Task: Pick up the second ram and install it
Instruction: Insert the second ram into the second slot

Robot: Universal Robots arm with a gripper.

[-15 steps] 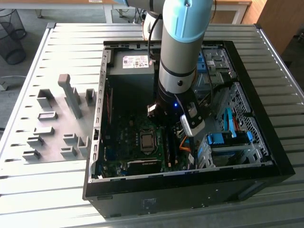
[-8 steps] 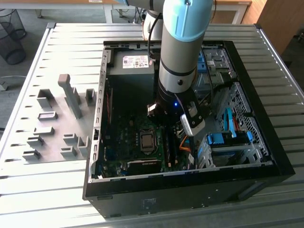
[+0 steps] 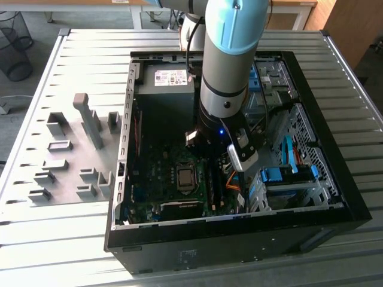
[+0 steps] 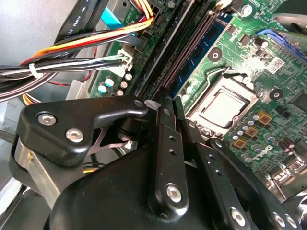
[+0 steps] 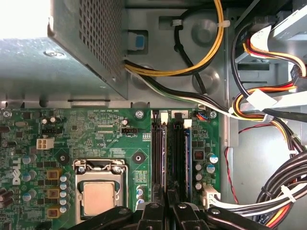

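My gripper [image 4: 165, 103] hangs low inside the open computer case [image 3: 335, 203], just above the near end of the memory slots [image 5: 165, 153]. Its black fingers [image 5: 152, 211] are shut, tip against tip, and I see nothing between them. A blue ram stick [image 4: 207, 43] with small dark chips stands seated in the slot nearest the processor, and its blue edge [image 5: 188, 148] runs along that slot. I cannot tell whether it is the second ram. The slots beside it look dark. In the exterior view the gripper shows below the arm [image 3: 224, 89].
The processor socket [image 5: 98, 196] lies beside the slots. A power supply [image 3: 164, 84] sits at the case's far end. Cable bundles [image 5: 283, 182] crowd the other side of the slots. Light-blue drive-bay clips [image 3: 281, 174] are on the exterior view's right, a grey fixture [image 3: 72, 155] on its left.
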